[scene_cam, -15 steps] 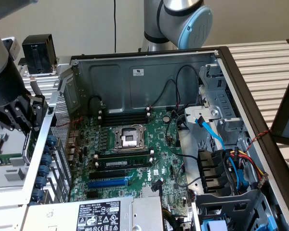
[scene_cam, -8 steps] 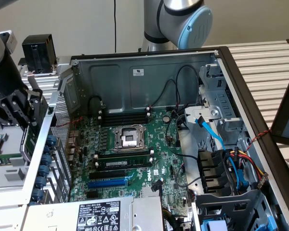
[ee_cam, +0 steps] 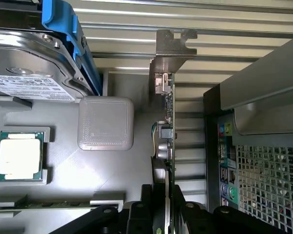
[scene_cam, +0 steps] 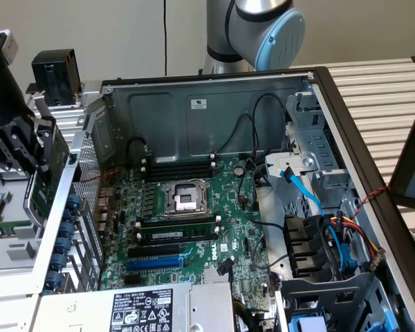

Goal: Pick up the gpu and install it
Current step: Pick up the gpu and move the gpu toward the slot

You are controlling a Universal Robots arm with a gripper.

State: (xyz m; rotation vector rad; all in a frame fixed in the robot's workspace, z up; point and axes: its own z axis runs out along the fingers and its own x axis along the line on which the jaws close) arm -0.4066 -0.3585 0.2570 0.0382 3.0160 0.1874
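Observation:
My gripper (scene_cam: 19, 149) hangs at the exterior view's left, just outside the open computer case's perforated rear wall (scene_cam: 90, 180). It is shut on the gpu (scene_cam: 47, 166), a small green card held upright and lifted above the parts tray. In the wrist view the gpu (ee_cam: 167, 131) appears edge-on, clamped between my black fingers (ee_cam: 136, 214), with its silver end bracket (ee_cam: 171, 48) at the far end. The card is outside the case, apart from the motherboard (scene_cam: 228, 207).
The motherboard lies flat in the case with a blue expansion slot (scene_cam: 155, 263), black slots and memory sticks (scene_cam: 176, 225). Cables (scene_cam: 332, 235) crowd the exterior view's right. Below the card, a grey tray (ee_cam: 112, 170) holds a processor chip (ee_cam: 19, 156) and a hard drive (ee_cam: 29, 58).

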